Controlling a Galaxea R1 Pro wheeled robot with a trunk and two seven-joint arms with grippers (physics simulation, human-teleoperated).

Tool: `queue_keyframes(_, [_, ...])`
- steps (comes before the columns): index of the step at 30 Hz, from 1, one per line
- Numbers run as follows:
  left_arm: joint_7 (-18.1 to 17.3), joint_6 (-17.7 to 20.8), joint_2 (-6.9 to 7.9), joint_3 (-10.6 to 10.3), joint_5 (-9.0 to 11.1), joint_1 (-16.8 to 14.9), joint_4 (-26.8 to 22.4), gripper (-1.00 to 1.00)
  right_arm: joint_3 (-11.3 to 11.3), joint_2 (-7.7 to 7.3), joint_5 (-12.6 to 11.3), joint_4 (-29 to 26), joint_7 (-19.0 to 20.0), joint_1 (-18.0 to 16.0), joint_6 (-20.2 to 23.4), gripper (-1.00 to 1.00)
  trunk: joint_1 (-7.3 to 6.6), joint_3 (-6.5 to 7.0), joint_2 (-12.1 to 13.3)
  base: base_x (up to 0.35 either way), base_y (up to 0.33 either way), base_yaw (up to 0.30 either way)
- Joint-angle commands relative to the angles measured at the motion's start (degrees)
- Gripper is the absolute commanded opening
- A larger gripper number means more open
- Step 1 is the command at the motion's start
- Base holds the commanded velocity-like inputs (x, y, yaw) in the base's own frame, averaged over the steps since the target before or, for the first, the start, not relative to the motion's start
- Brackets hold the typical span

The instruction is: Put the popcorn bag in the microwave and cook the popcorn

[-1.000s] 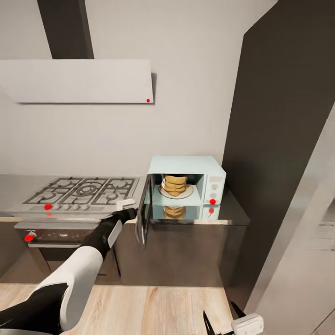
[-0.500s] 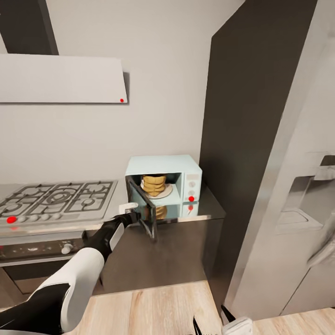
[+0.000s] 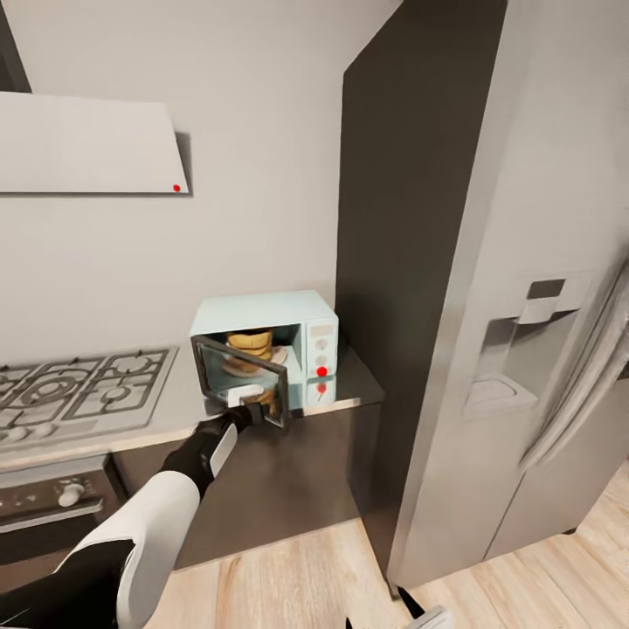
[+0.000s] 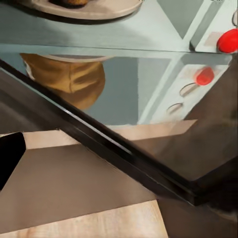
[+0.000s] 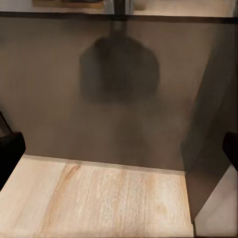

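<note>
The mint-white microwave stands on the grey countertop beside a tall dark cabinet. Its dark glass door hangs partly open, swung part of the way toward the front. Inside, the tan popcorn bag sits on the turntable plate. My left gripper is against the door's outer side near its lower edge and looks open; one black finger shows in the left wrist view, next to the door edge. My right gripper hangs low over the wooden floor, open and holding nothing.
A grey fridge with a dispenser stands at the right, past the dark cabinet. The steel gas hob and oven are to the left under the white hood. Black cabinet fronts face my right arm.
The whole view has turned rightward, bringing the fridge in. The microwave door has swung from wide open to partly open, with my left gripper following it.
</note>
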Motion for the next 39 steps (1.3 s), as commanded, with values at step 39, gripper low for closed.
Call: queue_keyframes(39, [-0.3, 0.7, -0.30, 0.2, 0.3, 0.0, -5.4, 1.00, 2.0, -0.13, 0.4, 0.9, 0.4, 0.0, 0.0, 1.00, 0.03, -0.09, -0.1, 0.097, -0.010, -0.006])
